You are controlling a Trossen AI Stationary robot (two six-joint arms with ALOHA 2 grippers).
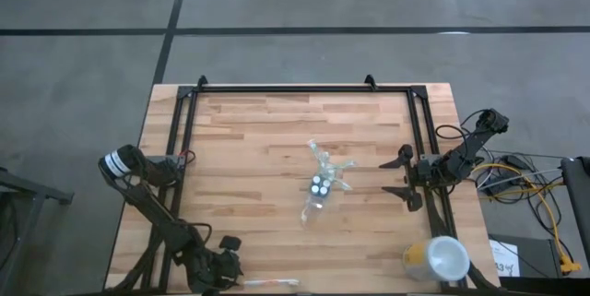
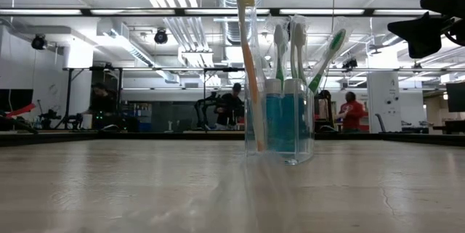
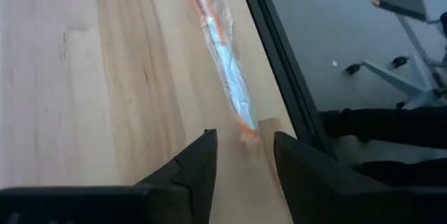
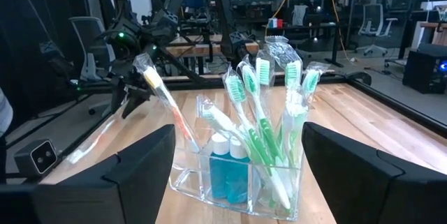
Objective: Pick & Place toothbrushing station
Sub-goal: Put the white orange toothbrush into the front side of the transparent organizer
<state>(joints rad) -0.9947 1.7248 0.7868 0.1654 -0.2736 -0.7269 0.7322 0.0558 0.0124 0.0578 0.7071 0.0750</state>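
A clear plastic cup (image 1: 320,188) stands upright near the middle of the wooden counter (image 1: 249,148), holding wrapped green-and-white toothbrushes (image 4: 262,123) and small tubes (image 1: 320,184) with white caps. The right pincer (image 1: 403,177) hovers just right of the cup, its jaws wide apart and empty. The left pincer (image 1: 228,261) sits at the near left edge, jaws apart, just beside a wrapped orange toothbrush (image 3: 222,49) lying flat on the counter.
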